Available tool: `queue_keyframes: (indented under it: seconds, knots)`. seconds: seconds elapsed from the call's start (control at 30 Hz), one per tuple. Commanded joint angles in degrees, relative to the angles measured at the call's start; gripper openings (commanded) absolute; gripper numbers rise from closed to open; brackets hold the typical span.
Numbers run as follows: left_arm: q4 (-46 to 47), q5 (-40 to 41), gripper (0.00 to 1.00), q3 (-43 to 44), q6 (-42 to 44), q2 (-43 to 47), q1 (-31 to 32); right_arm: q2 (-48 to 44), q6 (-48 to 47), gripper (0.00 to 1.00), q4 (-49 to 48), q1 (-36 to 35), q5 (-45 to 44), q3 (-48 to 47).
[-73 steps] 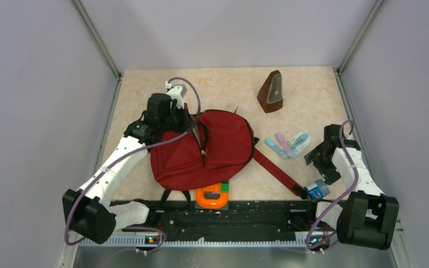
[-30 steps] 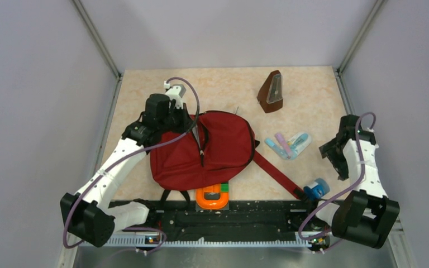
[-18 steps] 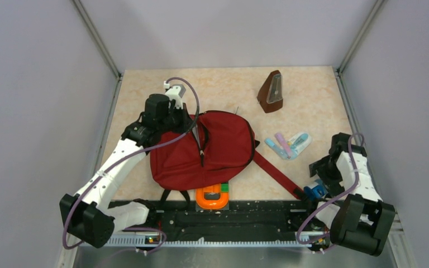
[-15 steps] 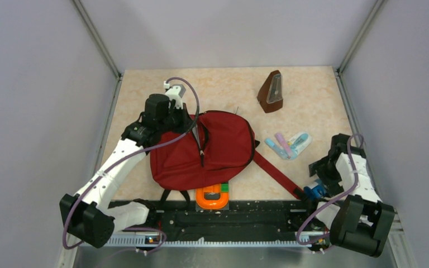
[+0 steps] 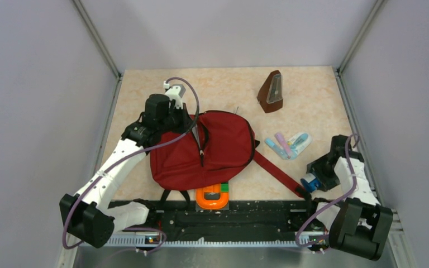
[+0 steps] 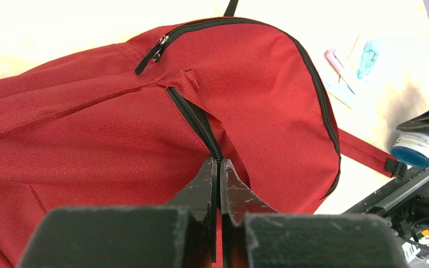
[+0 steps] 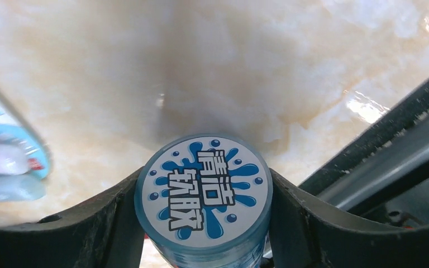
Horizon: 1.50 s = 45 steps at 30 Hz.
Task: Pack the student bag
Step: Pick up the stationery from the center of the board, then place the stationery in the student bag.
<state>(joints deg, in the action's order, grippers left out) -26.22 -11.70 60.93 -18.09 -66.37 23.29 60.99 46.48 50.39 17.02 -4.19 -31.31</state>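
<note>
The student bag [image 5: 201, 153] lies flat mid-bench [image 5: 229, 89], toward the front edge. The left gripper [image 6: 219, 164] has its jaws pinched tight on the bag's black zipper [image 6: 192, 114]. At the bench's front right, the right gripper [image 5: 311, 182] has its jaws clasping a blue jar [image 7: 204, 187].

Student bag [image 5: 201, 151] dark red; zipper [image 6: 195, 120] and edge piping black. Bench [image 5: 223, 89] beige, cloudy marble pattern. Jar [image 7: 204, 190] translucent blue; lid white, blue splash-and-droplet print, dark characters. Metronome [image 5: 271, 92] brown. Horseshoe piece [image 5: 212, 197] orange, green-red tip. Pens [image 5: 289, 144] pale blue, pink. Arms [image 5: 117, 162] white, black joints, purple cables.
</note>
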Motion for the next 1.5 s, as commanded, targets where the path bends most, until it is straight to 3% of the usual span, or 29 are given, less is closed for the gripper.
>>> queue_keyframes:
  seconds: [0.0,0.13,0.33,0.8,1.1,1.47]
  knots:
    - [5.66,-0.81,0.0,0.94,0.13,3.12,0.53,-4.99,-4.55,0.43,-5.88,0.03,5.76,-5.14]
    - [5.58,-0.43,0.0,0.87,0.33,3.75,0.56,-8.58,-7.24,0.29,-13.62,0.02,13.85,-6.21]
    - [5.74,0.87,0.0,0.76,0.92,3.93,0.53,-9.34,-4.19,0.25,-30.16,-4.94,21.97,-6.8]
    - [6.54,3.43,0.0,0.21,2.53,4.16,0.44,16.33,-1.6,0.18,-69.7,-48.32,27.68,-23.54]
    - [6.67,4.02,0.0,-0.09,2.45,4.19,0.52,34.7,-2.7,0.16,-80.06,-57.53,29.0,-32.95]
    - [7.5,3.87,0.0,-0.67,1.98,4.93,0.52,43.53,-3.9,0.14,-84.27,-64.6,27.36,-35.17]
